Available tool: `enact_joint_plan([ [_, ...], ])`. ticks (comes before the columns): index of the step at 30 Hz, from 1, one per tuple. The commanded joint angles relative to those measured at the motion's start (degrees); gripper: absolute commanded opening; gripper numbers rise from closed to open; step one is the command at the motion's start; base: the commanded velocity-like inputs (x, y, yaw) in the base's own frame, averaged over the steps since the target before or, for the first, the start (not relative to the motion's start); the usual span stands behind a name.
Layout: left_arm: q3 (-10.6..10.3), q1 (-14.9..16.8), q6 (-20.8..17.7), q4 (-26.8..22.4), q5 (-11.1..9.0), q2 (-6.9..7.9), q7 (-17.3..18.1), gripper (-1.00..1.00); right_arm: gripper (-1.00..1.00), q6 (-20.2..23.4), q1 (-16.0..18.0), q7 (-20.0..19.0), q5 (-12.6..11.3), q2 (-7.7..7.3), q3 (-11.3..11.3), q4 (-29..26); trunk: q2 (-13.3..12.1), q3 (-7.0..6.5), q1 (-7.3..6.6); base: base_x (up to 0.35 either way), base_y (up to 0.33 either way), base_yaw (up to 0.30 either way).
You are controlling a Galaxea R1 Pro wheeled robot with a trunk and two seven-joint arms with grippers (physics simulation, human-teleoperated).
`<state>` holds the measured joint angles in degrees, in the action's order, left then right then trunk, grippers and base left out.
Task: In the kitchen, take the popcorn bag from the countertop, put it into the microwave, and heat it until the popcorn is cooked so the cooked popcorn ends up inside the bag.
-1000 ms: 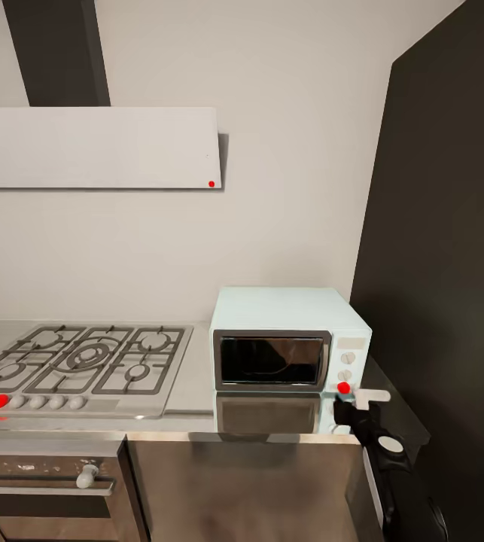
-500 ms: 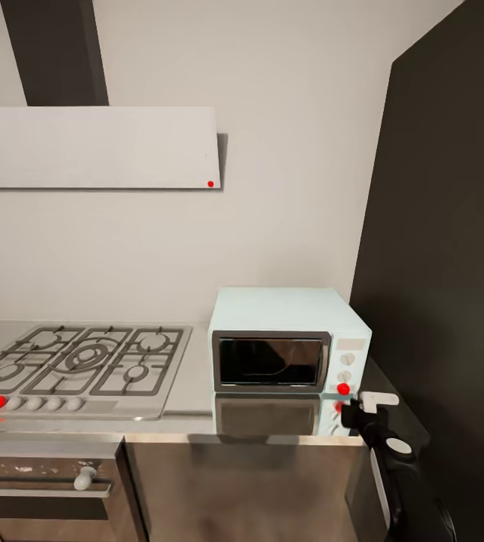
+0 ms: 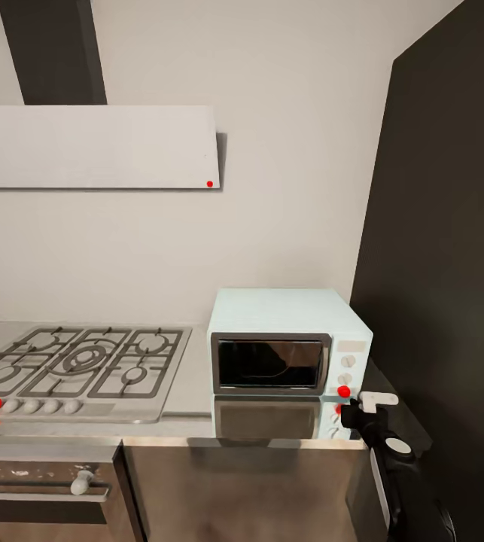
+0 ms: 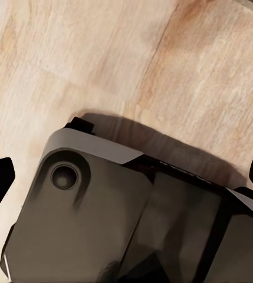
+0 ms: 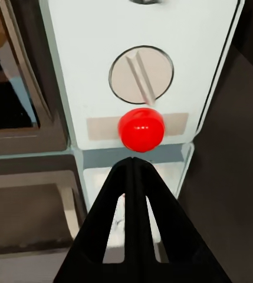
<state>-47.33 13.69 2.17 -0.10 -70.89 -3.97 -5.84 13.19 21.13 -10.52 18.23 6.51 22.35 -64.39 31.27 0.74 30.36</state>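
Observation:
The pale-blue microwave [image 3: 287, 312] stands on the grey countertop [image 3: 193, 380] with its dark glass door closed. The round light [image 3: 343, 391] on its white control panel glows red. My right gripper [image 3: 349, 410] is shut and empty, its tips just in front of and below that light. In the right wrist view the closed fingertips [image 5: 135, 168] point at the red light [image 5: 141, 130], which sits under a knob [image 5: 141, 73]. The popcorn bag is hidden from view. My left gripper [image 4: 126, 180] hangs open over the floor, holding nothing.
A gas hob [image 3: 76, 361] lies left of the microwave, under a white hood [image 3: 91, 147]. A steel oven [image 3: 38, 482] sits below the hob. A tall dark cabinet [image 3: 445, 263] stands close on the right. The left wrist view looks down on wood floor [image 4: 102, 59] and the robot's base [image 4: 120, 224].
My right gripper has drawn slightly right and back from the microwave's panel, then held still. The view has shifted a little. The red light stays lit.

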Motion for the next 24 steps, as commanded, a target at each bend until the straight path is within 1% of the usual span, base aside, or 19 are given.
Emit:
enact_joint_plan([
  [1, -0.53, 0.02, 0.12, -0.04, -0.39, 0.16, -0.23, 1.00, -1.00, 0.20, 0.05, -0.55, 0.55, 0.08, 0.26, -0.07, 0.07, 0.08, 0.04, 0.179, 0.000, 0.000],
  [4, -0.57, 0.02, 0.12, -0.07, -0.39, 0.42, -0.23, 1.00, -1.00, 0.17, 0.05, -0.51, 0.37, 0.08, 0.32, 0.09, 0.07, 0.08, 0.04, 0.196, 0.000, 0.000],
  [9, -0.56, 0.02, 0.11, -0.07, -0.39, 0.45, -0.23, 1.00, -1.00, 0.17, 0.05, -0.37, 0.26, 0.08, 0.37, 0.77, 0.07, 0.08, 0.04, 0.179, 0.000, 0.000],
  [11, -0.50, 0.02, 0.15, -0.06, -0.46, 0.45, -0.23, 1.00, -1.00, 0.17, 0.05, -0.17, 0.23, 0.01, 0.49, 2.21, 0.07, 0.08, 0.04, 0.073, 0.000, 0.000],
  [13, -0.49, 0.02, 0.14, -0.04, -0.47, 0.45, -0.23, 1.00, -1.00, 0.17, 0.05, -0.13, 0.24, -0.02, 0.48, 2.35, 0.07, 0.08, 0.04, 0.011, 0.000, 0.000],
  [15, -0.49, 0.02, 0.18, -0.06, -0.49, 0.45, -0.23, 1.00, -1.00, 0.17, 0.05, -0.12, 0.23, -1.11, 0.44, 2.54, 0.07, 0.08, 0.04, 0.002, 0.000, 0.000],
  [18, -0.49, 0.02, 0.20, -0.07, -0.62, 0.39, -0.23, 1.00, -1.00, 0.17, 0.05, -0.17, 0.23, -1.90, 0.47, 2.59, 0.07, 0.08, 0.04, 0.000, 0.000, 0.000],
  [24, -0.48, 0.02, 0.20, -0.07, -0.40, 0.48, -0.23, 1.00, -1.00, 0.17, 0.05, -0.11, 0.23, -2.11, 0.46, 2.60, 0.07, 0.08, 0.04, 0.041, 0.000, 0.000],
])
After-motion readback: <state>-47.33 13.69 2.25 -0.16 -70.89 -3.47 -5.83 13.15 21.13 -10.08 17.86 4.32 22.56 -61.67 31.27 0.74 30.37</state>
